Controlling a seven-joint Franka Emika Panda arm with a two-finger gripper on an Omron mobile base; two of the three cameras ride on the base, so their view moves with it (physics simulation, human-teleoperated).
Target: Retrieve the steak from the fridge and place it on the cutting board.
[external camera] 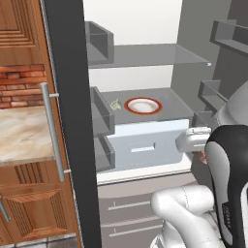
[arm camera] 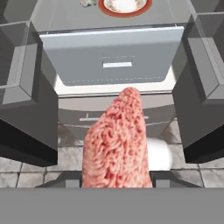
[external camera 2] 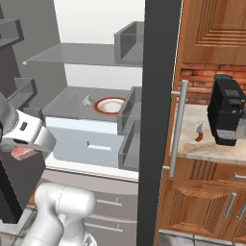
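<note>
The steak [arm camera: 116, 144], a pinkish-red slab with paler streaks, stands up between the fingers of my gripper [arm camera: 117, 181], which is shut on it. In the right base view a pink edge of the steak [external camera 2: 21, 153] shows under the hand, low in front of the open fridge [external camera 2: 62, 77]. From the left base view the gripper [external camera: 199, 154] hangs at the right, level with the pale drawer [external camera: 145, 143], outside the shelves. The cutting board is out of view.
A red-rimmed white plate [external camera: 143, 105] and a small beige lump [external camera: 115, 103] lie on the fridge shelf. Door bins [arm camera: 203, 74] flank the hand on both sides. A black coffee machine [external camera 2: 228, 110] stands on the marbled counter [external camera 2: 206, 144] to the right.
</note>
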